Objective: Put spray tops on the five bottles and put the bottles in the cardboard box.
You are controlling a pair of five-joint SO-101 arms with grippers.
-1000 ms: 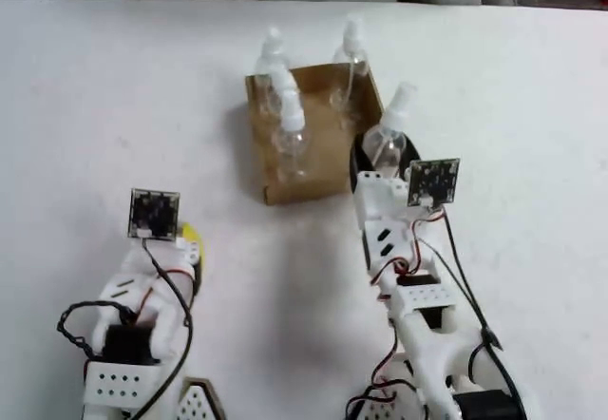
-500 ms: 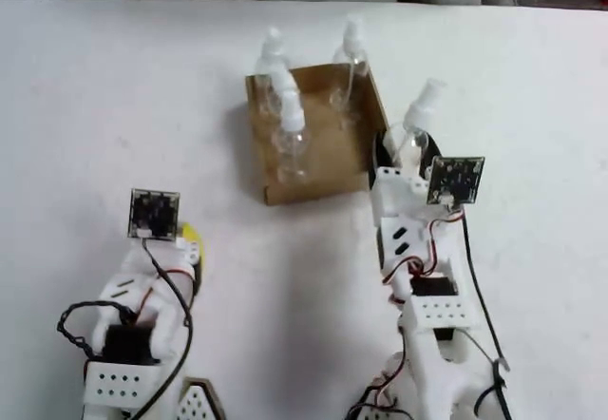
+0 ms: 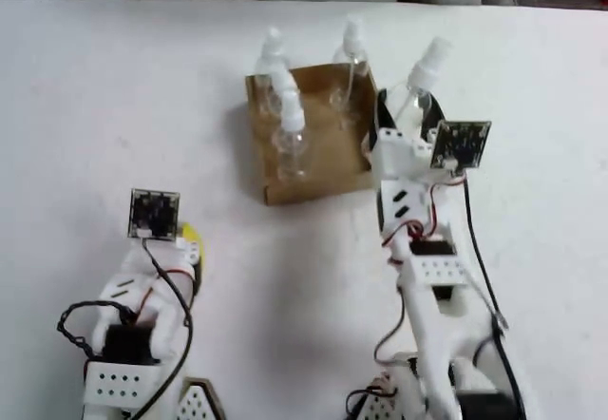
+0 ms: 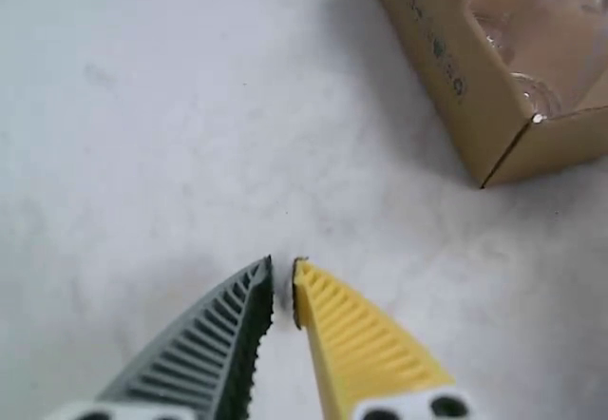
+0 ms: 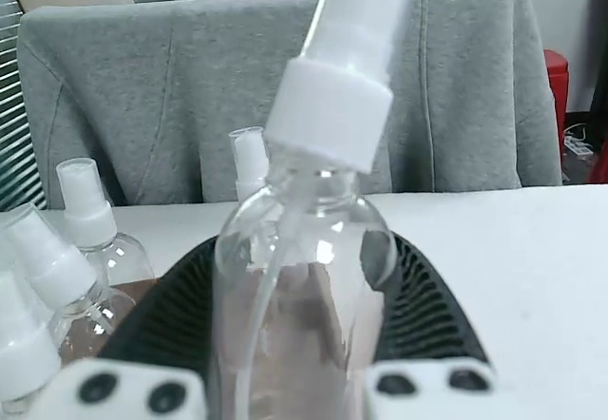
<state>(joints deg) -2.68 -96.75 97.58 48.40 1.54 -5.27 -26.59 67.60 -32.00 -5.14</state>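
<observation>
Overhead, the right gripper (image 3: 407,125) clamps the fifth bottle (image 3: 418,87) by its belly just beside the cardboard box (image 3: 313,187), probably to lift it over the wall. Its long axis leans, spray top (image 3: 433,52) away from the box. Left wrist: the left gripper (image 4: 283,282) is pinched shut, empty. Right wrist: the spray top tips sideways.

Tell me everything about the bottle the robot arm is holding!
The bottle is clear plastic, round-shouldered and looks empty. It has a white spray top on it, with a thin tube running down inside. It leans a little and is clamped on both sides by the right gripper. From above, it sits just outside the right wall of the cardboard box.
</observation>
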